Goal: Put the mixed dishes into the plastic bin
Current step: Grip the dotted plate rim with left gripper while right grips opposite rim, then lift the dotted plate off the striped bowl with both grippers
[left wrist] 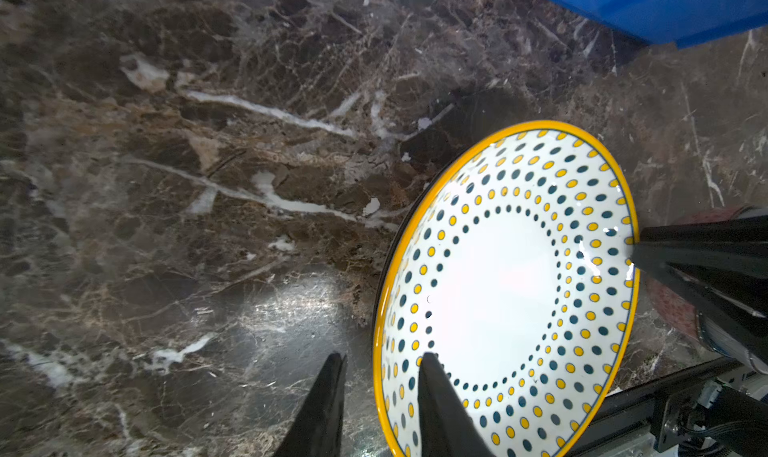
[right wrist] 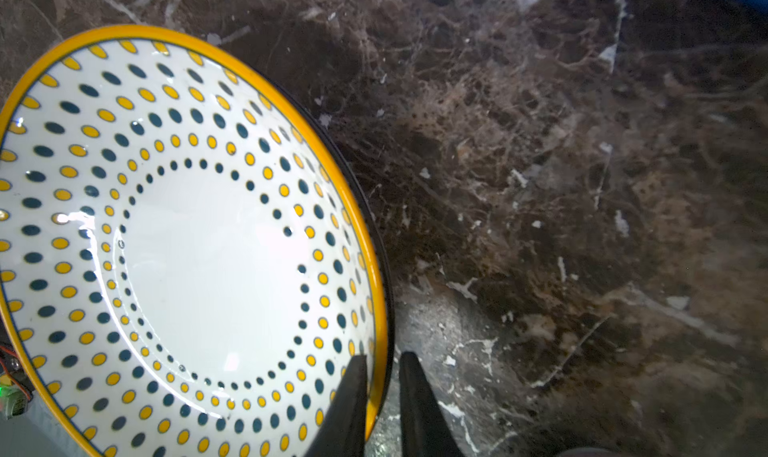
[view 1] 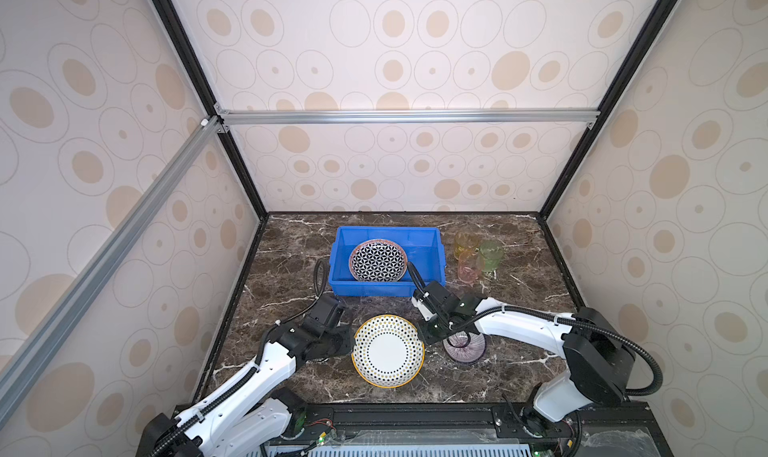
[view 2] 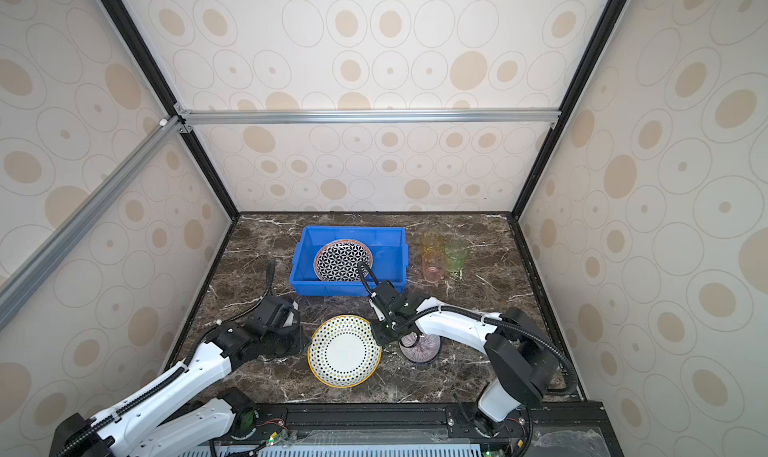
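Yellow-rimmed, the dotted plate [view 1: 387, 351] was seen face up, spanning the space between the two pairs of jaws. The jaws of the left gripper [left wrist: 383, 357] were set narrowly apart astride its rim, with a gap shown at the outer finger. The jaws of the right gripper [right wrist: 384, 355] were set narrower still astride the opposite rim; whether they pinched it could not be told. Beyond both, the blue bin [view 1: 338, 251] was laid with its long axis parallel to the line between them, with the lattice plate [view 1: 378, 260] inside.
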You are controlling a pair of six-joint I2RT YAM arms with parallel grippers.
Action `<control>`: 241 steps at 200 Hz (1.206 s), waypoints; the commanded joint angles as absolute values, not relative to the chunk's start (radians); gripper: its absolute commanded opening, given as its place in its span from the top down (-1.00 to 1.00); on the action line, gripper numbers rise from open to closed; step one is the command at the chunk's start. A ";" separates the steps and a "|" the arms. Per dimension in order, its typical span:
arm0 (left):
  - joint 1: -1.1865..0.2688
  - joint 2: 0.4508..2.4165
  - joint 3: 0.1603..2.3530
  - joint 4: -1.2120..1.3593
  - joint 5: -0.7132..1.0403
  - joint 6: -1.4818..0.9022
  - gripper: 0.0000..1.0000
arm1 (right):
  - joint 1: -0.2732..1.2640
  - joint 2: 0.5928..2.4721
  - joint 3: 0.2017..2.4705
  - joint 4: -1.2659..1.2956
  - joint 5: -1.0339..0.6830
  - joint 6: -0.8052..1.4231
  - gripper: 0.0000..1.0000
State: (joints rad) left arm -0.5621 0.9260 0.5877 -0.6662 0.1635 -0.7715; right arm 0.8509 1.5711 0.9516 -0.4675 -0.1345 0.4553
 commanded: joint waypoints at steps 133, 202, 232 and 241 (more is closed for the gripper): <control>-0.589 0.967 0.560 -0.644 0.164 -0.818 0.32 | 0.854 1.605 0.914 -0.433 -0.159 0.453 0.90; -0.603 0.990 0.535 -0.601 0.185 -0.831 0.31 | 0.854 1.609 0.911 -0.431 -0.180 0.466 0.94; -0.604 0.996 0.531 -0.579 0.190 -0.831 0.31 | 0.854 1.608 0.910 -0.425 -0.196 0.476 0.94; -0.604 1.000 0.529 -0.574 0.194 -0.828 0.31 | 0.854 1.608 0.909 -0.422 -0.202 0.477 0.94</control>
